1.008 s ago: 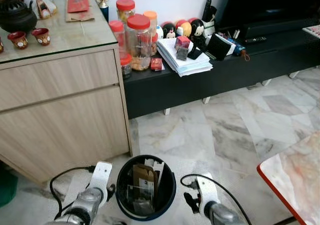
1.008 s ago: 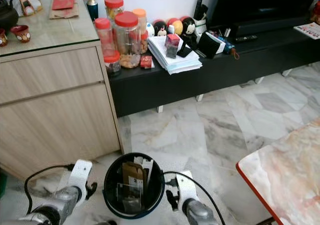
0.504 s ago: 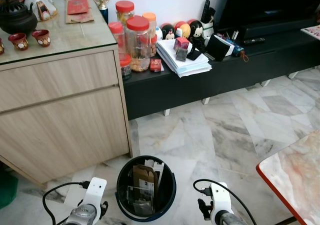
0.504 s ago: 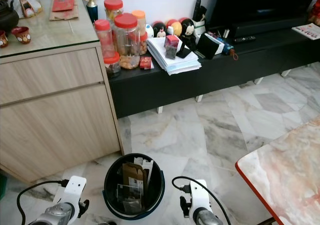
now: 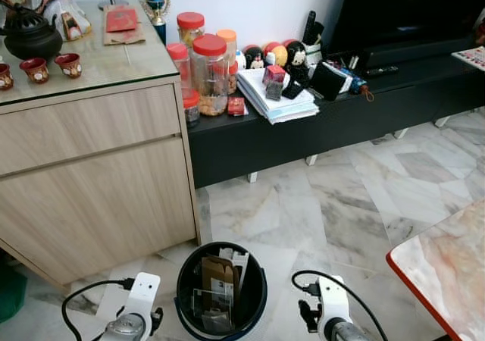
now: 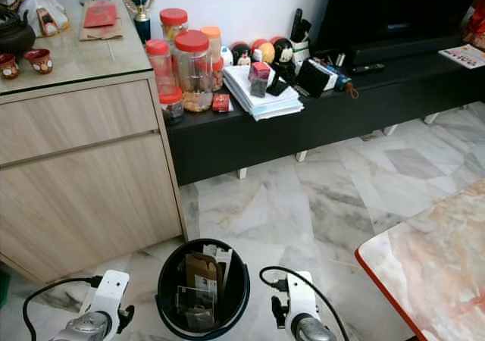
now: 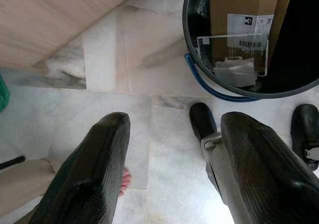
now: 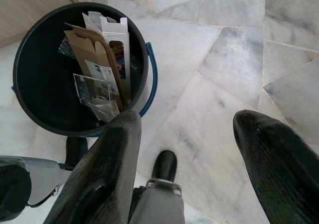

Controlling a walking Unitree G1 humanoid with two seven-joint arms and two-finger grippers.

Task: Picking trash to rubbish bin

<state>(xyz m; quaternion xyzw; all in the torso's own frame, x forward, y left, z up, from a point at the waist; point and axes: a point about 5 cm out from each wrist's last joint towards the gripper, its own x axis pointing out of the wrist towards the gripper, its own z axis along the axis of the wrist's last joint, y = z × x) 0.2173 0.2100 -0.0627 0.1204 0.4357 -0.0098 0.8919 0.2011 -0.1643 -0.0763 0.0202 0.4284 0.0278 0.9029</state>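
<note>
black bin (image 5: 220,295) with blue handle, brown cardboard (image 8: 92,52), grey-veined marble floor (image 5: 348,197)

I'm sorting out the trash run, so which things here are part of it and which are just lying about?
Part of the job:
- rubbish bin, black with a blue handle
- cardboard box and packaging inside it
- left gripper and right gripper, both open and holding nothing

Just lying about:
- red-lidded jars
- stack of papers
- teapot and cups
- trophy
</note>
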